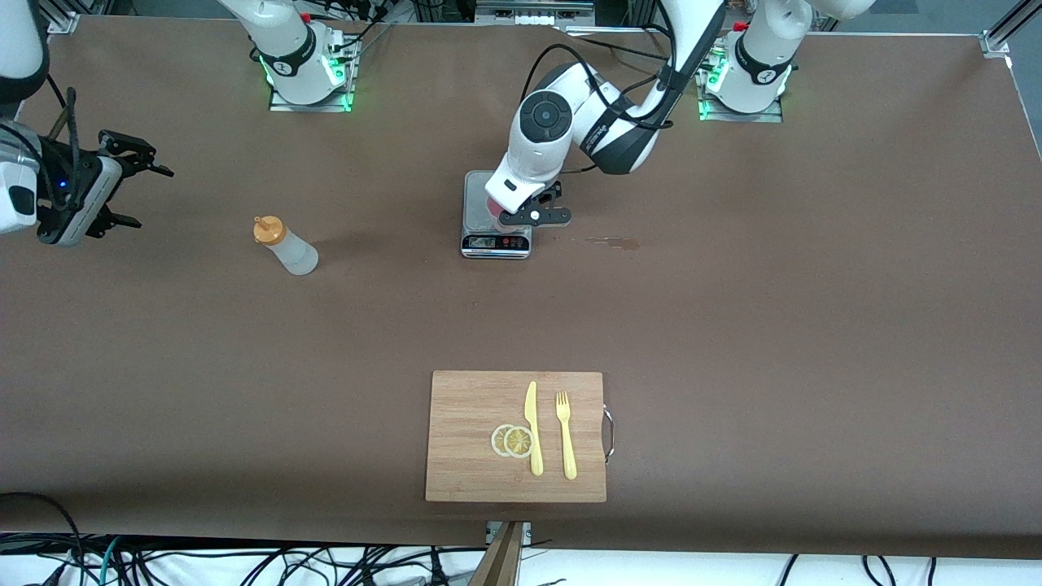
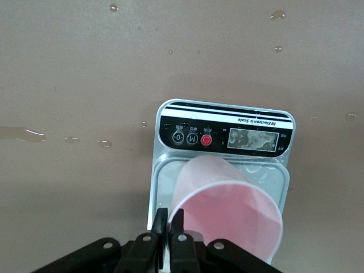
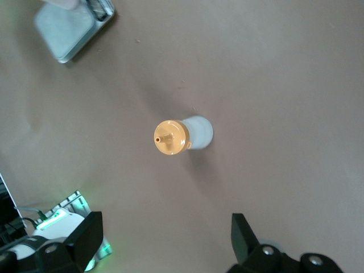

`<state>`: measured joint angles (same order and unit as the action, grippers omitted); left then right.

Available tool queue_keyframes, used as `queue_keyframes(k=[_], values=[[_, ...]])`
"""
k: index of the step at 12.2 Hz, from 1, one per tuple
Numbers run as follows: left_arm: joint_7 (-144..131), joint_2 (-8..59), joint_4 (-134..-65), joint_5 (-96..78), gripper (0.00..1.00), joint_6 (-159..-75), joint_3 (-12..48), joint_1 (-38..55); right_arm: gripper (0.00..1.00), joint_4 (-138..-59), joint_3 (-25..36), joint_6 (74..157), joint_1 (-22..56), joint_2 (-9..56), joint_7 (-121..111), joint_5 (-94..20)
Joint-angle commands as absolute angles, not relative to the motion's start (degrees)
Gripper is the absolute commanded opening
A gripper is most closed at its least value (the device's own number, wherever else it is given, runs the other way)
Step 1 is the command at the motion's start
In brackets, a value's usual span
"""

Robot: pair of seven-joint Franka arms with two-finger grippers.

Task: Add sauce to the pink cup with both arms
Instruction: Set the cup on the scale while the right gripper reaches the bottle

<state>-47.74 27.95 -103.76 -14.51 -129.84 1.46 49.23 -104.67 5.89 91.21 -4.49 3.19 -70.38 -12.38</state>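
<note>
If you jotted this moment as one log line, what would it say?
left gripper: shut on pink cup rim, on scale | right gripper: open, above sauce | sauce: upright on table, untouched

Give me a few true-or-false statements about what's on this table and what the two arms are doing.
1. The left gripper is shut on the pink cup's rim. True.
2. The cup is over the cutting board. False: it is over the scale.
3. The right gripper holds the sauce. False: it is open above the bottle.
4. The sauce stands upright on the table. True.
</note>
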Motion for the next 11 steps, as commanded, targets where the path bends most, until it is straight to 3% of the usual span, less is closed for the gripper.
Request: queue_keyframes(k=[1,2,3,4,5,8,11], values=[[-48.9,28.9,-102.3,-16.0,0.46,-130.0,0.4,50.6,1.0,-105.5,5.4,92.4,-9.4,7.7,-84.8,-18.3],[-49.1,28.6,-102.3,-16.0,0.66,-129.7,0.4,50.5,1.0,-105.6,5.4,92.4,-10.9,9.6,-90.2,-19.8],[-49.2,28.1,-102.3,-16.0,0.67,-129.5,0.4,50.5,1.0,-105.6,5.4,92.2,-12.3,11.3,-95.6,-21.9],[-49.1,27.3,-102.3,-16.2,0.94,-129.4,0.4,50.5,1.0,-105.6,5.4,91.8,-13.8,13.2,-100.2,-23.8],[-49.1,26.4,-102.3,-16.4,1.0,-129.3,0.4,50.5,1.0,-106.0,5.4,91.4,-15.0,15.2,-105.6,-25.9],[-48.3,22.8,-100.9,-19.1,1.0,-124.3,-0.2,49.5,1.0,-107.3,5.4,89.2,-17.8,21.2,-121.6,-33.4],[-42.1,20.5,-92.7,-19.0,1.0,-108.3,-3.8,46.0,1.0,-107.8,5.4,86.0,-18.7,28.5,-136.7,-41.0]])
